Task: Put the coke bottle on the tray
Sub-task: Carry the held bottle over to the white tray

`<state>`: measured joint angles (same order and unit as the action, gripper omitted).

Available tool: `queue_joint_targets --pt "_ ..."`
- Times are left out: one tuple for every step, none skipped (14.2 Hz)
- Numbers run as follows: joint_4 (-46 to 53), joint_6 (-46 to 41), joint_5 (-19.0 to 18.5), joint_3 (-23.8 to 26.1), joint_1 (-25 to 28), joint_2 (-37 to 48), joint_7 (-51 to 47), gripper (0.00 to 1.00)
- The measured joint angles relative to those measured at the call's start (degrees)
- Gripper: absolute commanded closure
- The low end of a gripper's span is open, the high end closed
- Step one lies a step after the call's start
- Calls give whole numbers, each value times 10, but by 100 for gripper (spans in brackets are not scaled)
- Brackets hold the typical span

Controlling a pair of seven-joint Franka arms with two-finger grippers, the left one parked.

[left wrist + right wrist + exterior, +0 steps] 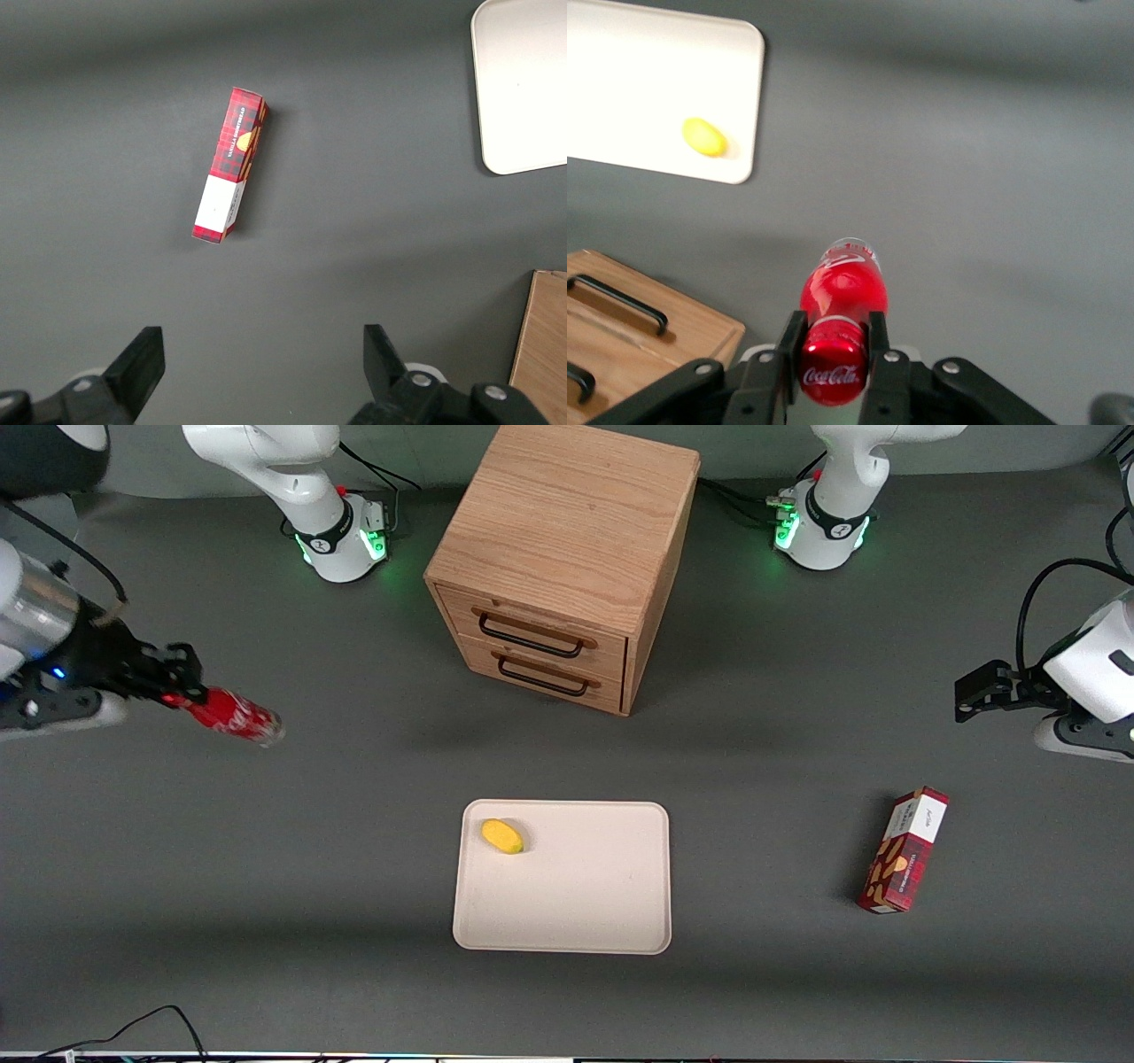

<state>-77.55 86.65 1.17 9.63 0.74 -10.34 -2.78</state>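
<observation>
My right gripper [182, 691] is shut on the cap end of the coke bottle [237, 717], a small red bottle with white lettering and a clear base. It holds the bottle nearly upright above the table, toward the working arm's end. In the right wrist view the black fingers [788, 341] clamp the bottle's neck just below the red cap [833, 372], and the coke bottle's body [843, 288] points away from the camera. The cream-white tray [576, 886] lies flat near the table's middle, nearer the front camera than the cabinet. It also shows in the right wrist view [629, 80].
A small yellow object [502, 836] lies on the tray near one corner. A wooden two-drawer cabinet [567, 549] stands farther from the front camera than the tray. A red-and-white snack box [904, 850] lies toward the parked arm's end.
</observation>
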Motion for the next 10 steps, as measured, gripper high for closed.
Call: queue_joint_targets --pt "11 29 0 0 21 -26 -3 100" --pt "18 62 -3 0 44 -50 -14 100" --pt "25 95 -10 0 67 -76 -28 100" --pt "36 124 -18 -1 88 -104 -42 100" --pt "53 148 -28 -3 109 -135 -58 100" --pt "73 168 -44 -6 128 -168 -76 100" --pt "94 188 -60 -11 145 -199 -94 100" --pt "112 215 -70 -16 158 -232 -107 100" --pt "126 250 -74 -20 165 -261 -112 100" --pt "134 291 -75 -23 168 -287 -114 100"
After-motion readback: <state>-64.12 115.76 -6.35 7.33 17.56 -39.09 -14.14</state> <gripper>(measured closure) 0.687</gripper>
